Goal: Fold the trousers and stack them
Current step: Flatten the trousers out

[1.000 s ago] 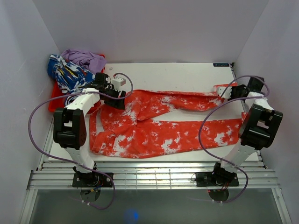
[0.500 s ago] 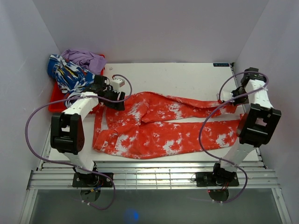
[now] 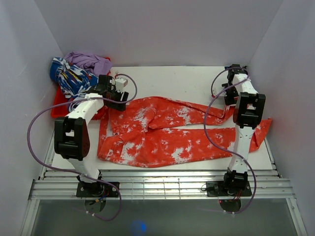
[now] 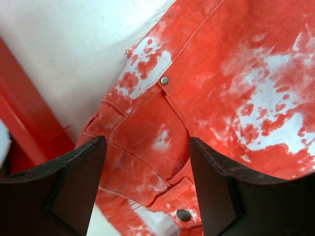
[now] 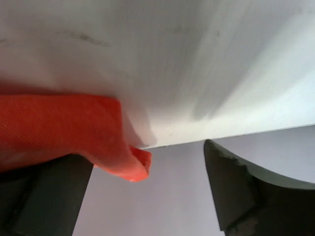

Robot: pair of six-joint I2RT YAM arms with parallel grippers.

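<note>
The orange-red trousers (image 3: 162,132) with white blotches lie spread over the white table (image 3: 172,78), waistband to the left and both legs running right. My left gripper (image 3: 117,97) hovers open over the waistband corner. In the left wrist view its fingers (image 4: 74,187) straddle the pocket seam, a rivet and a button of the trousers (image 4: 236,88) without pinching them. My right gripper (image 3: 228,97) is low near the far right, above the end of the upper leg. It (image 5: 147,196) stands open, and a loose cloth end of the trousers (image 5: 59,128) hangs against its left finger.
A blue-and-white patterned garment (image 3: 71,76) and a purple garment (image 3: 91,61) are piled on a red tray (image 3: 60,102) at the far left. White walls close in on both sides. The lower leg's end (image 3: 266,127) reaches the table's right edge.
My right gripper has opened and let the upper leg's end go, and its arm has moved down. The leg end has dropped to the table. The left gripper stays open over the waistband.
</note>
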